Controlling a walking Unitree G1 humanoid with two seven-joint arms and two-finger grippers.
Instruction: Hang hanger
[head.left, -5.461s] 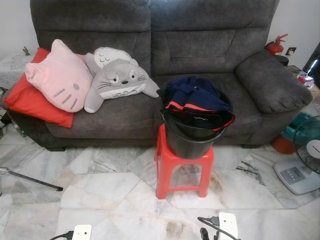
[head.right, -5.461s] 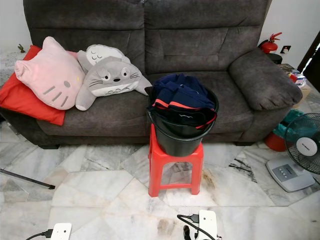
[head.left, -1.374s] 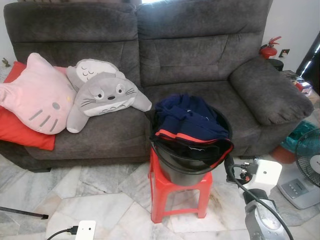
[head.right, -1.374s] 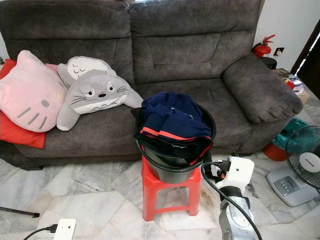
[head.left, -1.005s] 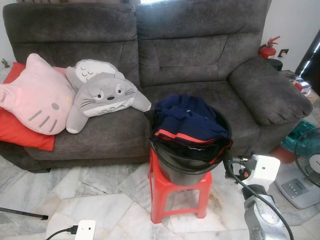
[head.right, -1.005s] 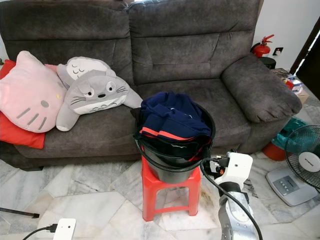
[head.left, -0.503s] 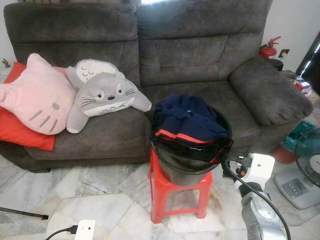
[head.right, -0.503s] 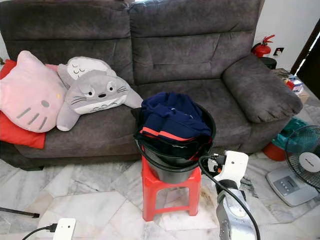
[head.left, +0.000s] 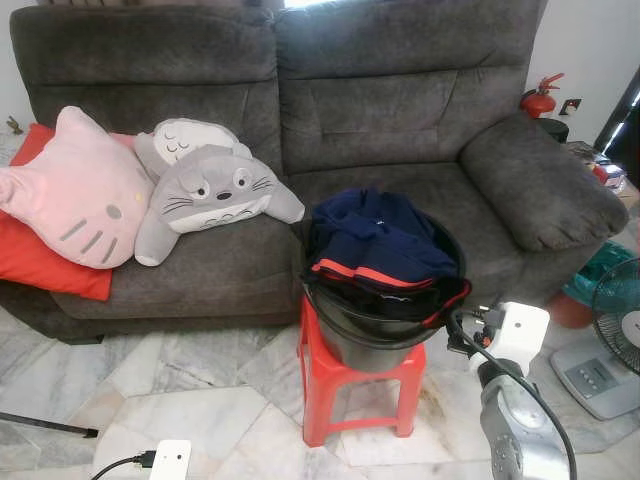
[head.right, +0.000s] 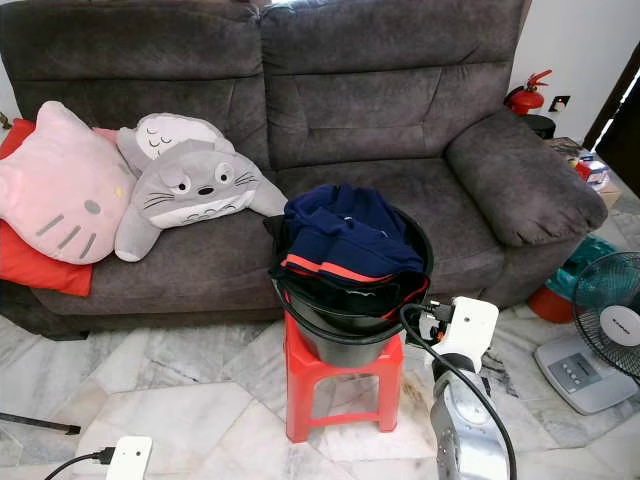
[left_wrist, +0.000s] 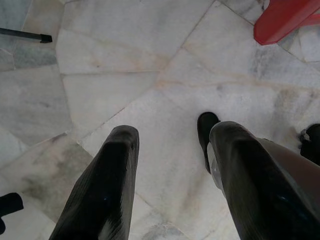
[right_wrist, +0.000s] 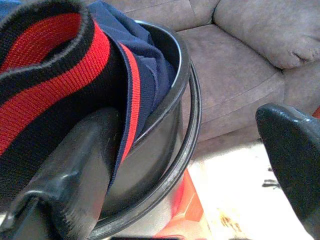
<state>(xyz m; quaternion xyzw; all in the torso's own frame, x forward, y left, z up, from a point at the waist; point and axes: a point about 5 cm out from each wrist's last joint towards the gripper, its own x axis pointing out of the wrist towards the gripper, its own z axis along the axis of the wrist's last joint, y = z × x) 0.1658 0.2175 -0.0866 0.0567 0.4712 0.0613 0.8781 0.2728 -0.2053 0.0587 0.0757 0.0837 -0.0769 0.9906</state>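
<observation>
A black bucket (head.left: 385, 335) heaped with dark navy clothes (head.left: 378, 232), one with a black-and-red band (right_wrist: 50, 65), stands on a red plastic stool (head.left: 360, 395) in front of a grey sofa (head.left: 400, 110). My right gripper (right_wrist: 187, 117) is raised at the bucket's right rim and is open. One of its fingers (right_wrist: 75, 170) rests against the banded cloth hanging over the rim, and the other sits well outside the bucket. The left gripper (left_wrist: 175, 135) hangs open over the marble floor, holding nothing.
A pink cat pillow (head.left: 75, 190), a grey plush (head.left: 215, 190) and a red cushion (head.left: 45, 260) lie on the sofa's left half. A fan (head.left: 618, 320) and a red fire extinguisher (head.left: 540, 98) stand to the right. A dark rod (head.left: 45, 425) lies on the floor at left.
Since the earliest frames I have come closer to the stool and my right arm has risen beside the bucket. Over the last second it has edged slightly up along the rim.
</observation>
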